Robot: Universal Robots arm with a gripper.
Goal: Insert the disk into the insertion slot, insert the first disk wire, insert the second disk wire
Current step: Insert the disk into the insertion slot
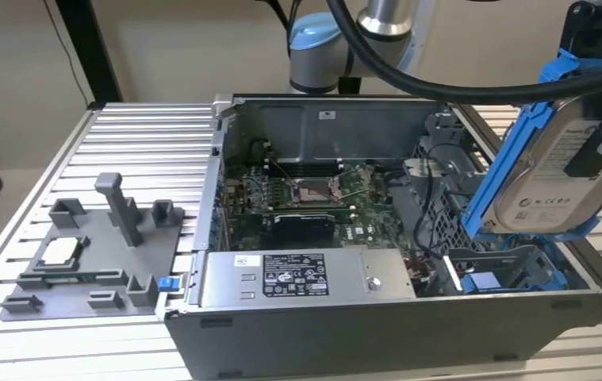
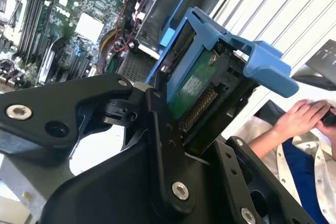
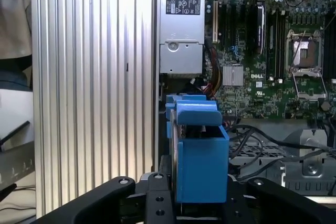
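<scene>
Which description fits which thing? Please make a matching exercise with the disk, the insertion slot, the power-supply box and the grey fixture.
1. the disk
2. the insertion slot
3. the power-supply box
4. the grey fixture

A. on the table, outside the case
B. held in the jaws, above the case
C. empty, with blue rails
D. in the case, beside the motherboard

Pairs: 1-B, 2-C, 3-D, 4-A

Gripper holding disk tilted above insertion slot, open computer case
</scene>
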